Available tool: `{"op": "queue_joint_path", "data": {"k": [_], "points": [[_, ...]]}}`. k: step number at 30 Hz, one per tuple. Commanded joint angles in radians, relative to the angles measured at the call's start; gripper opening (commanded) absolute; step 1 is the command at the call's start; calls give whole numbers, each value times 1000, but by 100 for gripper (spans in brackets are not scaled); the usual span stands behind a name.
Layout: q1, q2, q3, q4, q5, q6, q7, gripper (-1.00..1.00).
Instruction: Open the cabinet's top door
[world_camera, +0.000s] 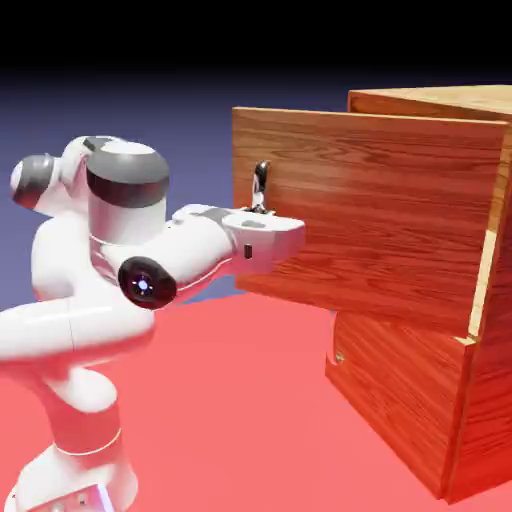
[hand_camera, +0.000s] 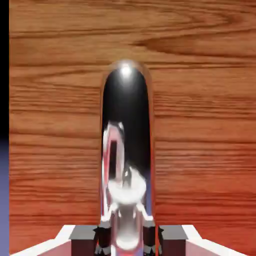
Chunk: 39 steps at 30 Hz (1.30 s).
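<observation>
The top door (world_camera: 370, 215) stood swung well open at upper right of the frame; the jaws (hand_camera: 127, 235) were clenched on its handle (hand_camera: 127, 150). The polished metal might have slipped free, stalling the swing

The cabinet (world_camera: 430, 400) and its door (world_camera: 380, 215) are reddish wood with strong grain and a soft sheen. The handle (hand_camera: 126, 150) is polished metal — mirror-bright. The arm (world_camera: 120, 260) looks like glossy white plastic — dark-banded.
</observation>
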Motion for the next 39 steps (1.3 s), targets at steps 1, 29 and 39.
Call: {"op": "queue_joint_path", "data": {"k": [1, 29, 39], "points": [[-19, 36, -5, 18, -36, -23, -33, -100], [-137, 1051, 53, 779, -868, -192, -603, -100], [-84, 1382, 102, 1130, -1028, -259, -576, -100]]}}
